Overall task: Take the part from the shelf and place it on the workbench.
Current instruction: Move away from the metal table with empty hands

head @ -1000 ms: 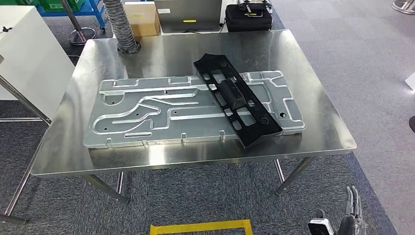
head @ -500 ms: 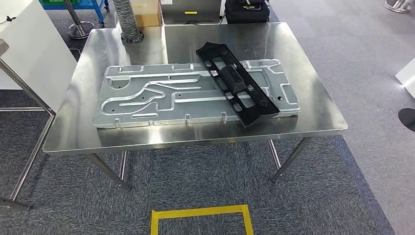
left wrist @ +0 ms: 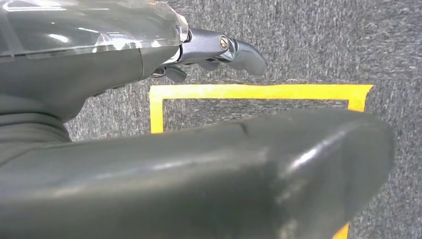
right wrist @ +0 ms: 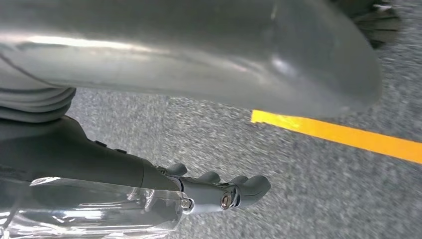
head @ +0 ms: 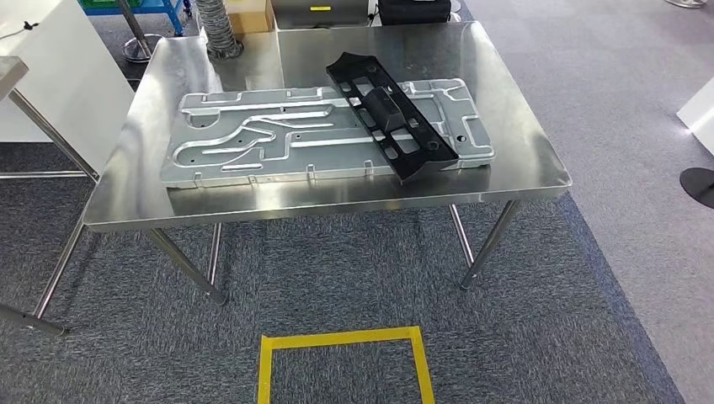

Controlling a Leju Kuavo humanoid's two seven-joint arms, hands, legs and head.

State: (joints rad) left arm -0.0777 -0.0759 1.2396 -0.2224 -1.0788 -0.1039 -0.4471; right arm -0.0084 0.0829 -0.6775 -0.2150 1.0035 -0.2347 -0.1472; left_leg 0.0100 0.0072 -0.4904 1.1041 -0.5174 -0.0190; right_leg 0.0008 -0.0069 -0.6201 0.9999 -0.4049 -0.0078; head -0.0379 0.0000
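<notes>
— Where's the part?
— The black part (head: 390, 114) lies slanted across the grey plate (head: 278, 139), right side of the counter (head: 522, 160).
— The hands?
— Left hand (left wrist: 219, 50) and right hand (right wrist: 224, 194) hang over carpet, fingers apart, holding nothing.

Two steel workbenches are seen, on one of which one black part (head: 389, 116) and one silver stamped panel (head: 253, 143) are counted. One yellow floor square (head: 345, 362) is marked, just beyond the left hand (left wrist: 209, 50)'s fingers; one right hand (right wrist: 219, 191) is counted.
</notes>
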